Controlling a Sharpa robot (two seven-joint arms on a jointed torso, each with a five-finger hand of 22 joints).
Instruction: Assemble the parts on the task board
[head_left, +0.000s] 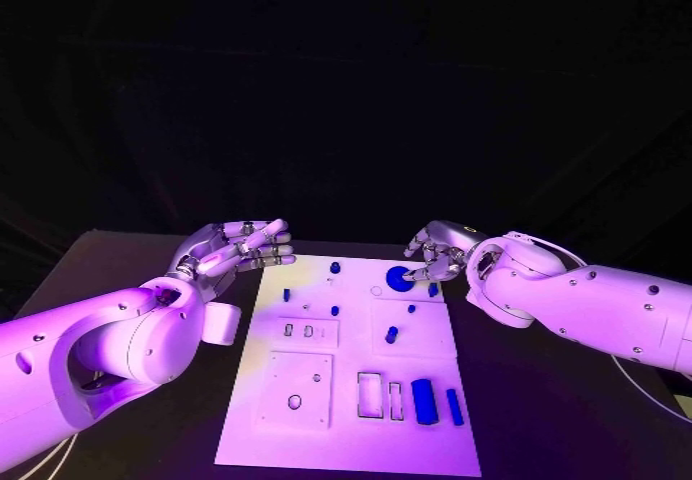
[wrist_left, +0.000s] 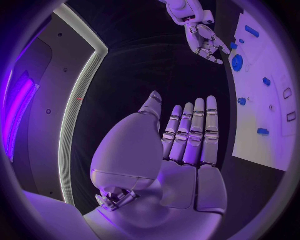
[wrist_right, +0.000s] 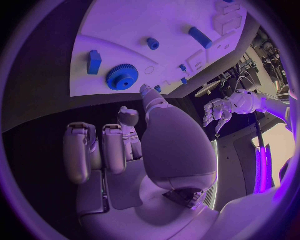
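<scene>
The task board (head_left: 346, 420) is looking like smooth matt plastic; the blue gear (head_left: 400, 278) is showing toothed matt plastic; both arms' shells are gleaming glossy; the desk (head_left: 130, 270) is looking matt.

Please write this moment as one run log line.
left hand: open, beside white task board | right hand: nearly closed, near round blue gear | gear: on board

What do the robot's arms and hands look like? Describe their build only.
Both arms are bulky, smooth white shells with rounded joints and small dark screw dots. Each ends in a silver, segmented, many-fingered hand: the left hand and the right hand. Thin pale cables trail beside the right arm.
</scene>
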